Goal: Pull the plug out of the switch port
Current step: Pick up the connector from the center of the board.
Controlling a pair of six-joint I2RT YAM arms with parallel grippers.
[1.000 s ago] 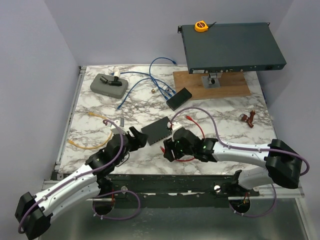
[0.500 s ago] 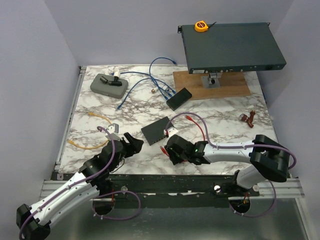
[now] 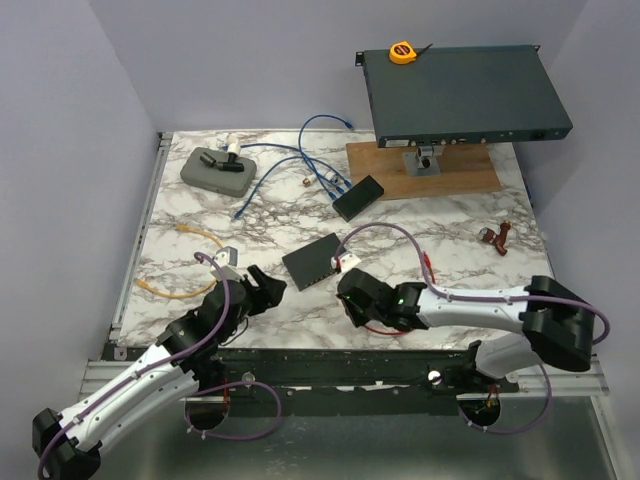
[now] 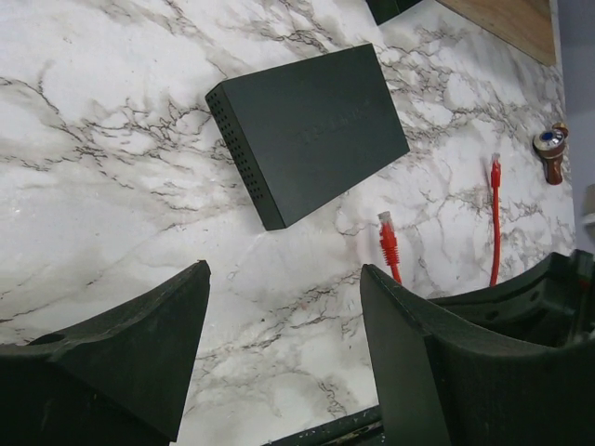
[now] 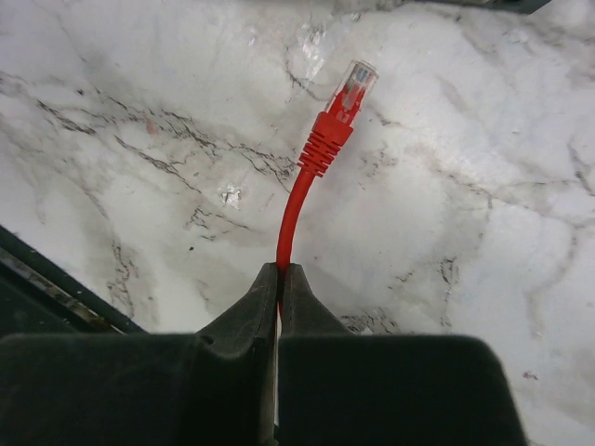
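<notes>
Right wrist view shows the right fingers [image 5: 232,325] pinching the red cable [image 5: 296,209] just behind its plug [image 5: 353,85] — out of the black switch [image 4: 311,125] (lying nearby on the marble surface [image 5: 483,186]). The left fingers [image 4: 139,344] are spread, empty.

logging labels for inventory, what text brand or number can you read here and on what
No text here can be read.
small black switch: faint mark on its top, too dim to read
rack unit: marks along its front edge, too small
yellow tape measure: dark centre label, too small
</notes>
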